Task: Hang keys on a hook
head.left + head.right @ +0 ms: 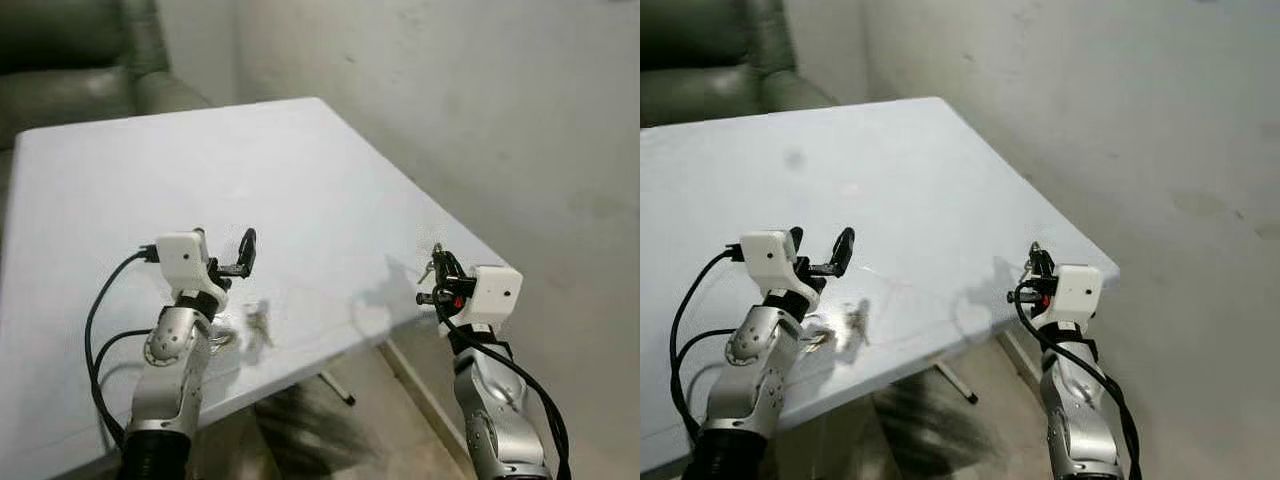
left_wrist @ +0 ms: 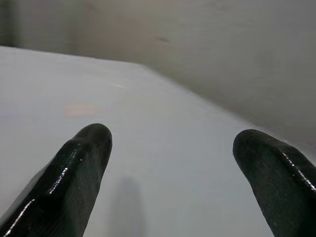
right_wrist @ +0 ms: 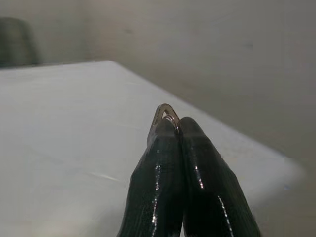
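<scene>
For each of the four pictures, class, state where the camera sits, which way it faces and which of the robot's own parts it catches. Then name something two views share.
Left eye view: on the head, looking down at the white table; both arms, left gripper, right gripper.
Right eye view: beside it, same scene.
Left wrist view: along spread fingers over the table.
Right wrist view: along closed fingers pinching a metal key ring.
Shared: table and grey wall.

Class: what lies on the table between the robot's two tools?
Keys on the white table surface with shadows, seen in the left eye view, between the open left tool and the right tool gripping keys.
</scene>
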